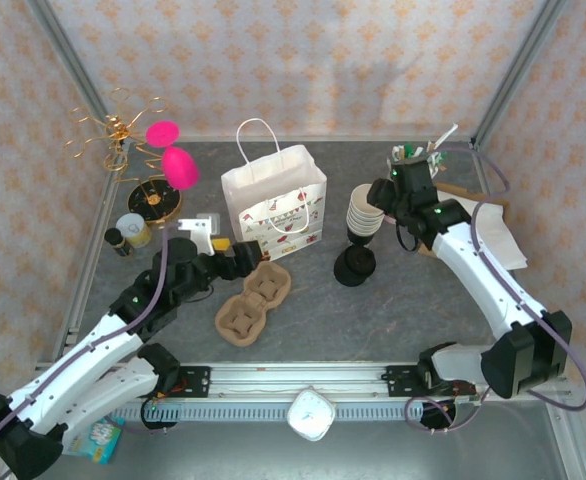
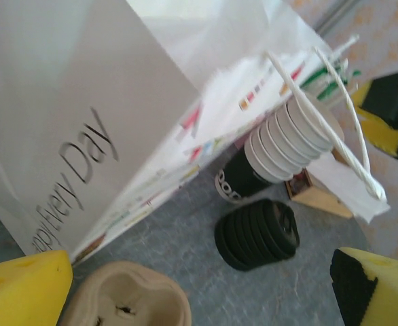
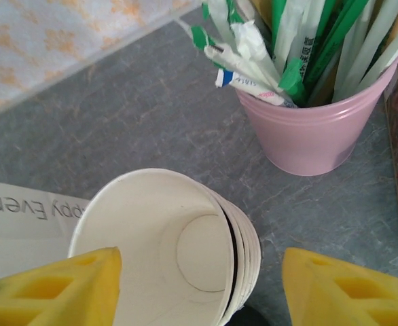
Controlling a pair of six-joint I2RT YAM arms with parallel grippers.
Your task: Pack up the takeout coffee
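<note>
No lidded takeout coffee is in view. A stack of lidless cream cups (image 1: 363,212) (image 2: 294,136) (image 3: 165,251) stands at the right, with a pile of black lids (image 1: 355,265) (image 2: 257,234) in front of it. My right gripper (image 1: 378,200) (image 3: 199,288) hangs open just above the stack, one yellow finger over the top cup's mouth and the other outside its rim. My left gripper (image 1: 241,258) (image 2: 199,292) is open and holds nothing, well above the far end of the cardboard cup carrier (image 1: 253,305) (image 2: 131,299). The white paper bag (image 1: 273,205) (image 2: 83,102) stands upright behind the carrier.
A pink bucket of wrapped straws (image 3: 314,129) (image 1: 413,155) stands behind the cups. White napkins on a wooden box (image 1: 493,230) lie at the right. At the far left are a gold wire stand with pink ovals (image 1: 168,150) and small jars (image 1: 133,228).
</note>
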